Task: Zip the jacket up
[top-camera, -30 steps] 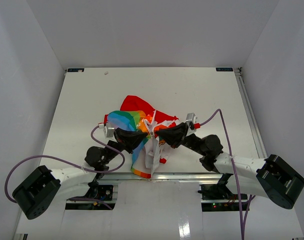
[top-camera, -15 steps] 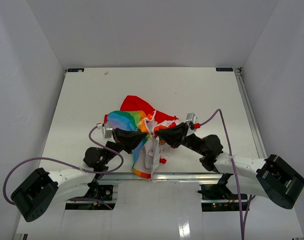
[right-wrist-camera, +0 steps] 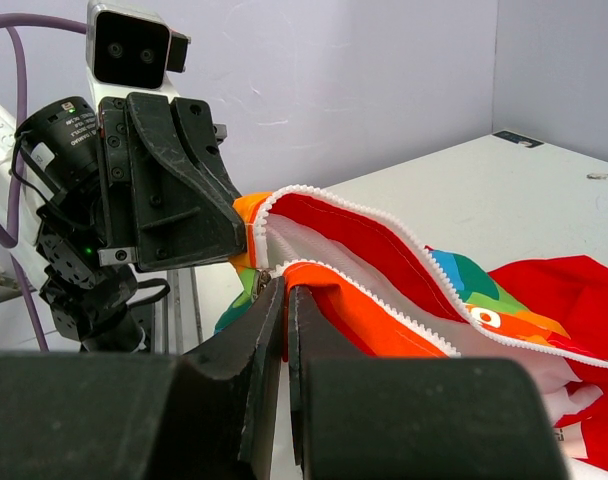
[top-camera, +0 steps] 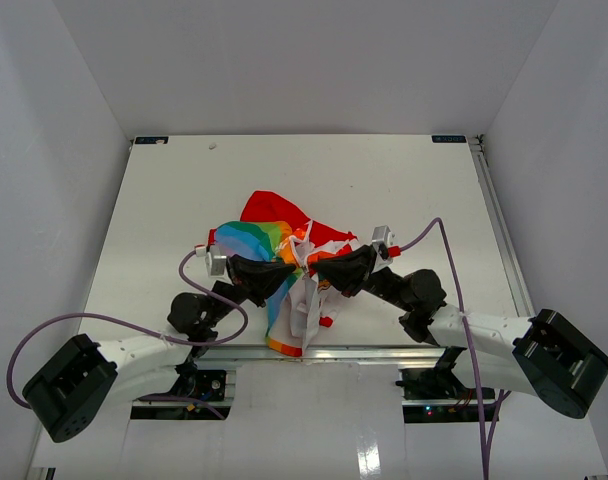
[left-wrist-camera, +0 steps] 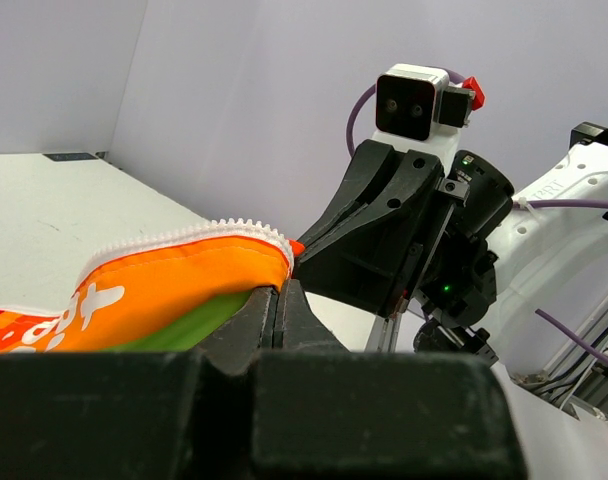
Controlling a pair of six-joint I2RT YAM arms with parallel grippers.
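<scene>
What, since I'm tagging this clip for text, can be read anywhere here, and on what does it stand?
Nothing reads in full.
White lettering on the orange strip of the jacket, left wrist view: folded and cut off, unreadable.
The same lettering in the right wrist view: too small to read.
Dark stickers at the far corners of the table: too small to read.

White table (top-camera: 384, 170) enclosed by pale grey walls (top-camera: 284, 60).
</scene>
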